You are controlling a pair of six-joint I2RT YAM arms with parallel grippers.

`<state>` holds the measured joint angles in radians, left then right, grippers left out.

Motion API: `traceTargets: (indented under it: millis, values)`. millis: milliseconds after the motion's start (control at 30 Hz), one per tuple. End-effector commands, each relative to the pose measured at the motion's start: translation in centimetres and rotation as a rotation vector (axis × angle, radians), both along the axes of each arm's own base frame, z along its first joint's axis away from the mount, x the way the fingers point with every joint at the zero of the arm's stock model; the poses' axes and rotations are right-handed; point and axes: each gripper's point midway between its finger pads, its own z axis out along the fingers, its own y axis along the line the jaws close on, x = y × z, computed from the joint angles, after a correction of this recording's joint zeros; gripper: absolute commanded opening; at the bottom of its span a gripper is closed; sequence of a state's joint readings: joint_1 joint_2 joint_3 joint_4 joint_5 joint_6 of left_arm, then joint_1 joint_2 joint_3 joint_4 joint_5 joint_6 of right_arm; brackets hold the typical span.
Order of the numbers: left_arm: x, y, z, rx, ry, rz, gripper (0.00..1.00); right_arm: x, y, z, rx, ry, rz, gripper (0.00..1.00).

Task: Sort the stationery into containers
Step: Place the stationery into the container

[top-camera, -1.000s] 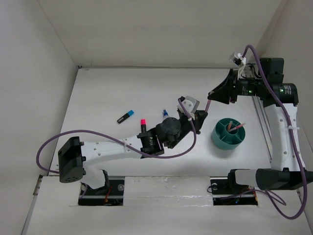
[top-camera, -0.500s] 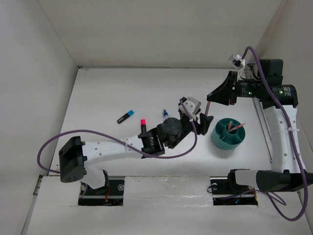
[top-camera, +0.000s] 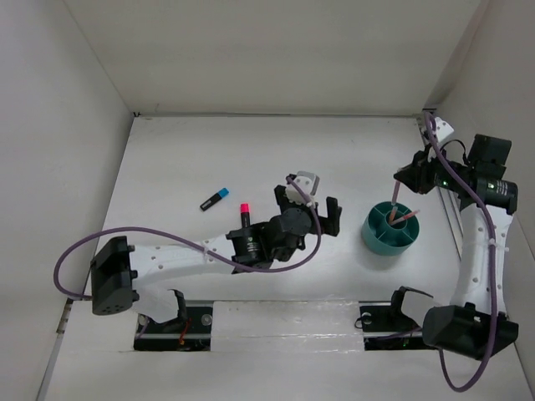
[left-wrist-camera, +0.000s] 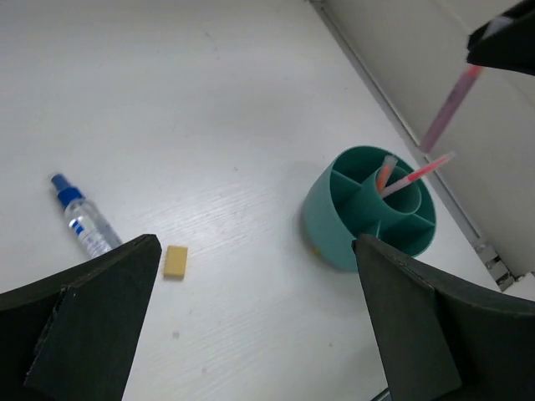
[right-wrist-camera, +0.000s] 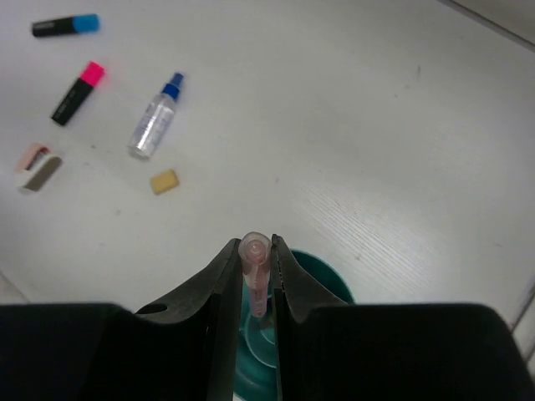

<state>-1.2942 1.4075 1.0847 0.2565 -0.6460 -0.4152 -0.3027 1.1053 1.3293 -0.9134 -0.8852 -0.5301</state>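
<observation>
My right gripper [right-wrist-camera: 256,251] is shut on a thin pink pen [right-wrist-camera: 257,288], which hangs upright over the teal cup [right-wrist-camera: 328,280]. In the top view that pen [top-camera: 394,199] points down at the cup [top-camera: 378,238], where two pens [top-camera: 403,217] lean in its compartments. My left gripper [top-camera: 311,209] stands wide open and empty, left of the cup [left-wrist-camera: 334,225]. A clear blue-capped bottle [left-wrist-camera: 84,224] and a tan eraser [left-wrist-camera: 175,261] lie on the table beneath it. The blue-capped highlighter [top-camera: 216,199], pink-capped highlighter [top-camera: 244,213] and pinkish stapler [right-wrist-camera: 38,165] lie further left.
The table is boxed in by white walls; a rail [left-wrist-camera: 401,125] runs along the right wall just behind the cup. The left arm [top-camera: 192,255] stretches diagonally across the near middle of the table.
The left gripper has let go of the pink pen, opened wide and drawn back to the left. The right gripper has carried the pen rightwards to above the teal cup.
</observation>
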Motion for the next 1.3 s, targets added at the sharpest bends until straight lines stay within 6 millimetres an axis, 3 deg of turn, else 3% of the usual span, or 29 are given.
traceTargets:
  millis: [0, 133, 233, 400, 767, 1000, 1067, 1233, 1267]
  values:
    - [-0.4, 3.8, -0.4, -0.050, 0.067, 0.097, 1.00, 0.6, -2.8, -0.6, -0.131, -0.117, -0.008, 0.00]
    - [-1.3, 6.4, -2.9, -0.057, 0.114, 0.112, 1.00, 0.1, -4.2, -2.8, -0.107, -0.111, 0.006, 0.00]
    - [-1.7, 7.3, -3.9, -0.061, 0.132, 0.108, 1.00, 0.0, -4.4, -3.6, -0.091, -0.118, 0.046, 0.00]
    - [-2.1, 8.6, -5.2, -0.056, 0.148, 0.115, 1.00, -1.4, -2.6, -4.7, -0.088, -0.159, 0.209, 0.00]
    - [-2.7, 9.1, -7.8, -0.064, 0.201, 0.115, 1.00, -1.8, -2.6, -7.4, -0.033, -0.128, 0.308, 0.00]
    - [-2.7, 9.1, -7.9, -0.049, 0.191, 0.111, 1.00, -1.9, -2.7, -8.8, 0.002, -0.099, 0.329, 0.00]
    - [-2.6, 9.2, -7.8, -0.049, 0.188, 0.119, 1.00, -2.1, -2.6, -8.3, -0.020, -0.125, 0.334, 0.11]
    - [-2.4, 9.2, -8.0, -0.047, 0.184, 0.128, 1.00, -2.4, -2.5, -8.3, -0.034, -0.127, 0.334, 0.54]
    - [-2.4, 9.2, -8.0, -0.047, 0.184, 0.128, 1.00, -2.5, -2.4, -8.5, -0.028, -0.120, 0.334, 0.56]
